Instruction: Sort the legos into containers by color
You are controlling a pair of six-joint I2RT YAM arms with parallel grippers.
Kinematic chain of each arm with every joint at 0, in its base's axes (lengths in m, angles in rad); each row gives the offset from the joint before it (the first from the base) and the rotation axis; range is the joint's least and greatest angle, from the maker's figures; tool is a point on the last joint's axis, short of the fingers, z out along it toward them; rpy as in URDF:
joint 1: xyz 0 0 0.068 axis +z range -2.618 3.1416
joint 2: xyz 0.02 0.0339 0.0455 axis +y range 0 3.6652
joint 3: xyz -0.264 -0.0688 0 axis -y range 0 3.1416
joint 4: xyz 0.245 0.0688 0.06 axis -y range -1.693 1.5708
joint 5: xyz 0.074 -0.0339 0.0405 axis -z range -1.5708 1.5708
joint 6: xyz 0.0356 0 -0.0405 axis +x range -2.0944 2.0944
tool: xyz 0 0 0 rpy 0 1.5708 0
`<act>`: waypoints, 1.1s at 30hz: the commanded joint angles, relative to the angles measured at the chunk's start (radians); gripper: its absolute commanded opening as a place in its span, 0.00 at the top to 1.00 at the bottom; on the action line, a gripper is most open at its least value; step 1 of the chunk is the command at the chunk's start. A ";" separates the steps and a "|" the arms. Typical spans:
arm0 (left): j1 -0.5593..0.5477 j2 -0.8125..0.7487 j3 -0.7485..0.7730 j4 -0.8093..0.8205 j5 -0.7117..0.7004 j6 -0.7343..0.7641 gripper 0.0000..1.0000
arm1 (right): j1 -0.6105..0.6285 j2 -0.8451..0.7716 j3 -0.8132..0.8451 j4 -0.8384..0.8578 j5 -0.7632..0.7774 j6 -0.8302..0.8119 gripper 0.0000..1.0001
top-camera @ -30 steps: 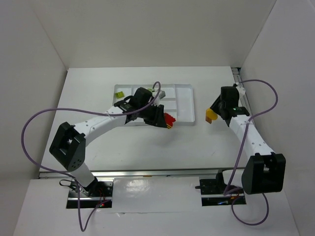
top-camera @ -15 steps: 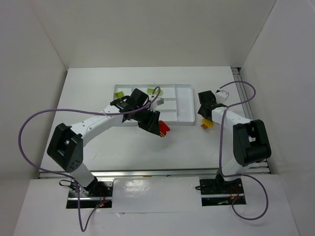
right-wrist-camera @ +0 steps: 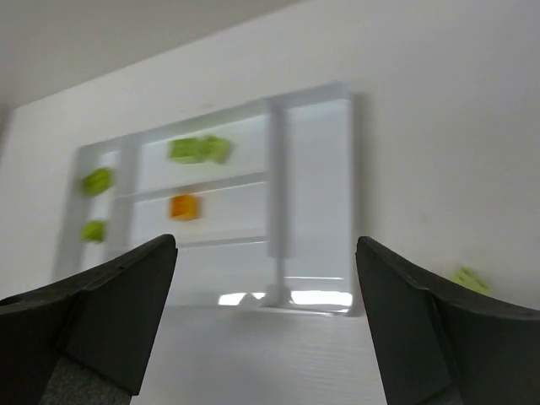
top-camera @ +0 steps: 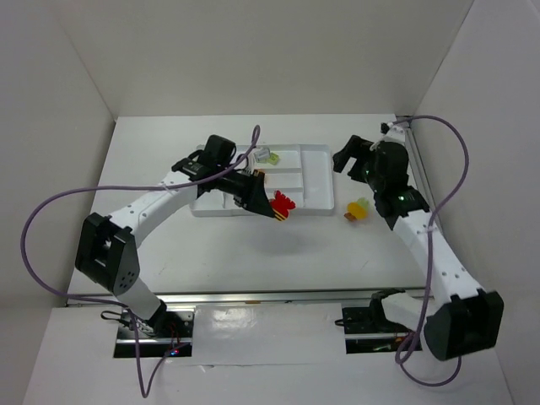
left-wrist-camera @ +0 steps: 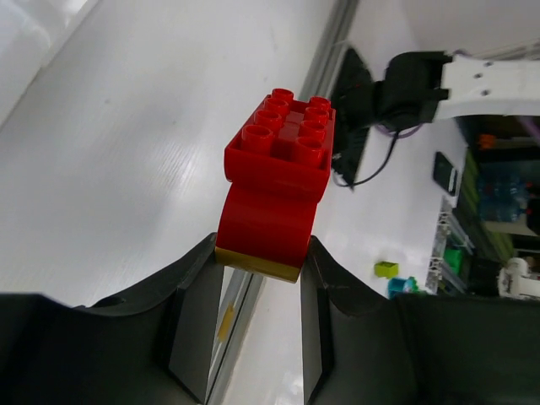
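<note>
While left hand (left-wrist-camera: 259,257) clamps red lego (left-wrist-camera: 283,169), right hand (right-wrist-camera: 266,253) apart; its camera reveals blurred, probably orange lego (right-wrist-camera: 183,207).

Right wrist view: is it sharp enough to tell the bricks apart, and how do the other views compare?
Right wrist: blurred, green legos in the tray smear into blobs. Left wrist: red lego crisp, background soft. Top external: sharp, evenly lit.

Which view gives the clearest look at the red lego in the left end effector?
Left wrist: the red lego is large and sharp, studs visible, clamped in the left end effector. Top external shows only a small red blob near the tray. Right wrist misses it.
</note>
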State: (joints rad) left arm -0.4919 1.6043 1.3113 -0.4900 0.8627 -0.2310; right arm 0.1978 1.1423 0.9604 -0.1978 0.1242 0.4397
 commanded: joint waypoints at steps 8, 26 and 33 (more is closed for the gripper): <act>0.069 0.016 0.039 0.128 0.262 0.012 1.00 | 0.038 0.049 0.051 0.002 -0.857 -0.216 0.03; 0.078 0.043 -0.004 0.260 0.299 -0.074 1.00 | 0.084 0.100 0.008 0.201 -0.977 -0.090 0.04; 0.111 0.078 -0.038 0.280 0.295 -0.067 1.00 | 0.037 0.053 0.008 0.239 -0.977 -0.047 0.02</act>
State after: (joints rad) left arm -0.4023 1.6501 1.2945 -0.2653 1.1553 -0.3141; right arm 0.2413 1.2366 0.9554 -0.0425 -0.8101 0.3595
